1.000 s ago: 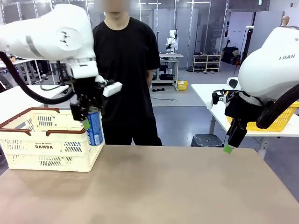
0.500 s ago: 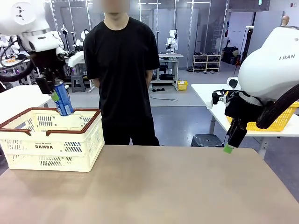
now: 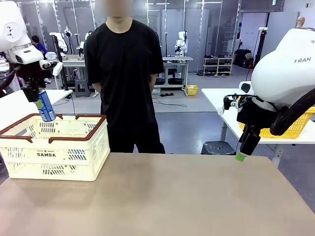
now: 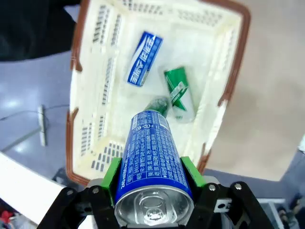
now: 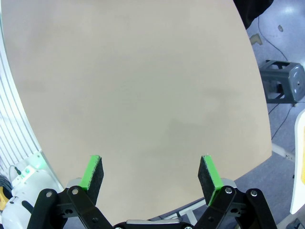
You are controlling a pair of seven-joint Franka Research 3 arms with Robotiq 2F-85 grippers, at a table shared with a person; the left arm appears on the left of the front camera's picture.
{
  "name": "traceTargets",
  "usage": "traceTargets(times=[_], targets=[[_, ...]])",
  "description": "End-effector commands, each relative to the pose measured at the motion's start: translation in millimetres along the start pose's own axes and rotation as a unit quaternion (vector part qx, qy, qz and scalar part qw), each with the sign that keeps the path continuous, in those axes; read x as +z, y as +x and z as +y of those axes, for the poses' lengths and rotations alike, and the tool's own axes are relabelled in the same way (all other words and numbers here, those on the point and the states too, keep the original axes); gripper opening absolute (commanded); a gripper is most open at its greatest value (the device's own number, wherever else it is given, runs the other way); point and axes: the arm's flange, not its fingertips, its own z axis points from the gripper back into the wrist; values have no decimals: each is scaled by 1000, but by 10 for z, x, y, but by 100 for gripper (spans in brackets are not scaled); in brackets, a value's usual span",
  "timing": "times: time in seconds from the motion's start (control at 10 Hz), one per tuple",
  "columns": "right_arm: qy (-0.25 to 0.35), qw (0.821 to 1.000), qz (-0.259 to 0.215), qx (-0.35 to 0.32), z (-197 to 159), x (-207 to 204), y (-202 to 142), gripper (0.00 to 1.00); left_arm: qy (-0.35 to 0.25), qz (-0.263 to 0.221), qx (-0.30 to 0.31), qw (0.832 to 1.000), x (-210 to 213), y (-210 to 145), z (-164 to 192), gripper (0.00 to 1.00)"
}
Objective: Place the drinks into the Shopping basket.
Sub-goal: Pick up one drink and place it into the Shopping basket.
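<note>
Left end effector (image 3: 40,98) is clamped on a blue can (image 3: 46,106), green pads (image 4: 112,174) pressed on both sides of it. It hangs up above the far left corner of the basket (image 3: 53,147), and the can's bottom end looks about level with the brown-red rim, not down inside. The can is tilted a bit in the front view. In the left wrist view you're looking down along it: silver top with the pull tab closest to the camera, blue body covered in small white print.

Right end effector (image 3: 244,148) is wide open, nothing between its pads, parked in the air off the right far edge of the desk (image 3: 172,196). Its wrist view looks at plain tan desk surface with the curved edge and floor beyond.

Room-wise, the desk is bare from the basket all the way across to the right edge. The basket sits at the left end, "DAMDA" side facing the robot. A person (image 3: 125,73) in black stands just behind the far edge, close to the basket's right corner.

Inside the basket: one blue can (image 4: 144,58) lying flat, one green can (image 4: 179,93) lying flat beside it, apart from each other. There's another dark green thing (image 4: 156,105) partly hidden behind the held can, can't tell what it is exactly.
</note>
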Motion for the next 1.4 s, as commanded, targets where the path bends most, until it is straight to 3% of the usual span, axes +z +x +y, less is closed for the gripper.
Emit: traceTargets(times=[0.0,0.4,0.6,0.7,1.1,1.3], targets=[[0,1000,0,0,2,-1,-3,100,9,1,31,999,86,-181,153,59],[0,1000,0,0,2,-1,-3,100,-5,1,88,996,-174,-675,181,59],[0,1000,0,0,2,-1,-3,100,-20,-29,72,997,-177,-729,100,59],[0,1000,0,0,2,-1,-3,100,-11,7,79,997,-212,-739,176,59],[0,1000,0,0,2,-1,-3,100,-11,7,79,997,-212,-739,176,59],[0,1000,0,0,2,-1,-3,100,-36,-23,56,998,-460,-753,273,59]])
